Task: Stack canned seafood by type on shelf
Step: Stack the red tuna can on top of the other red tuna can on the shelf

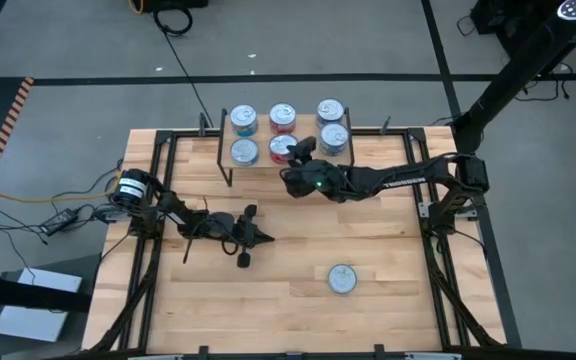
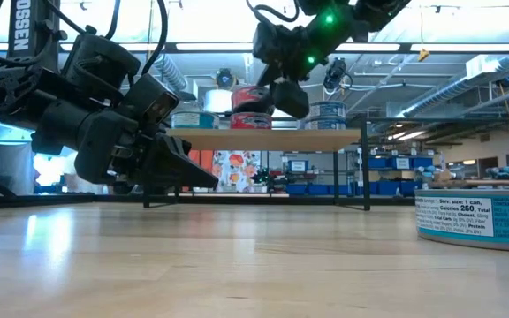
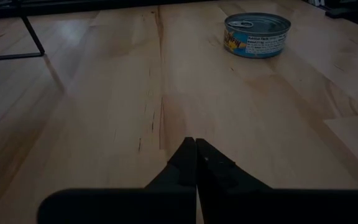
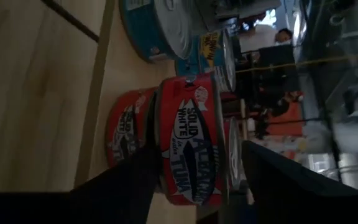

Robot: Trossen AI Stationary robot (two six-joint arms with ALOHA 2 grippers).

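Observation:
The shelf [image 2: 325,139] stands at the table's far edge and carries several tins: teal ones [image 1: 243,120] on its left, red ones [image 1: 282,117] in the middle, blue ones [image 1: 330,110] on its right. At the shelf's near middle, one red tin [image 4: 191,149] sits on top of another red tin [image 4: 124,134]. My right gripper [image 4: 197,149] is open, with a finger on either side of the upper tin. A teal-labelled tin [image 1: 341,279] stands alone on the table near its front. My left gripper [image 1: 268,238] is shut, low over the table's middle left, holding nothing. My right gripper reaches in nearly level from the table's right and near side, rolled so that one finger [image 4: 278,180] stands past the upper red tin's lid [image 4: 234,155] with a gap between. The other finger [image 4: 132,180] lies by the tin's bottom edge; I cannot tell whether it touches.
The shelf's thin black legs [image 2: 365,172] stand on the tabletop just behind the open middle. A black frame runs along the table's edges [image 1: 438,260]. Bare wood lies between my left gripper and the lone tin.

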